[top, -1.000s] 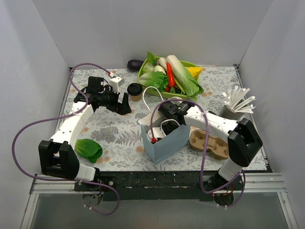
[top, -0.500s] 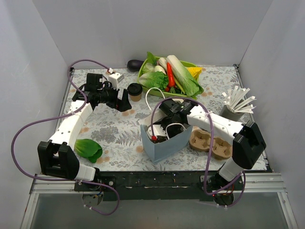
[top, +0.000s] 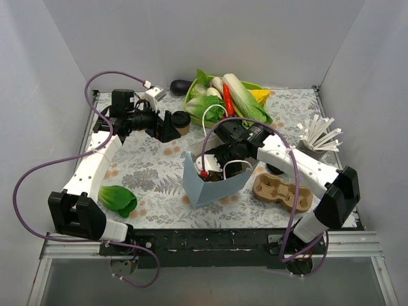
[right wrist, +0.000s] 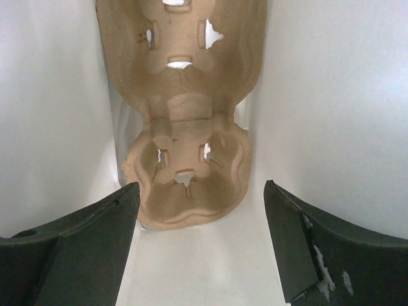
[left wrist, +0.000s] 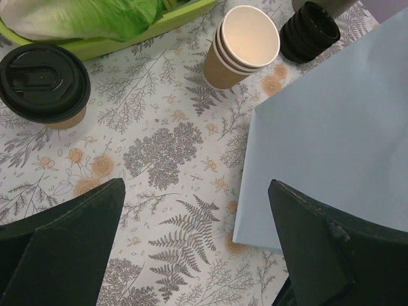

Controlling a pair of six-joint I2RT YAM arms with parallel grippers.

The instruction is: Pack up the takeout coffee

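Takeout coffee [left wrist: 43, 83] upright on tabletop [left wrist: 166, 146], lid on, axis vertical. In the wrist view it lies at 10 o'clock from left gripper [left wrist: 196, 186], outside the gap. Left jaws spread wide, empty. Left arm nearer. Right gripper [right wrist: 201, 185] is inside blue bag [top: 210, 186], jaws spread above cup carrier [right wrist: 185, 172].

Lidless cup [left wrist: 245, 48] beside stacked lids [left wrist: 312, 30]; vegetable tray [left wrist: 127, 37] at back; cup carrier [top: 280, 191] (moulded pulp) right of bag [top: 213, 188].
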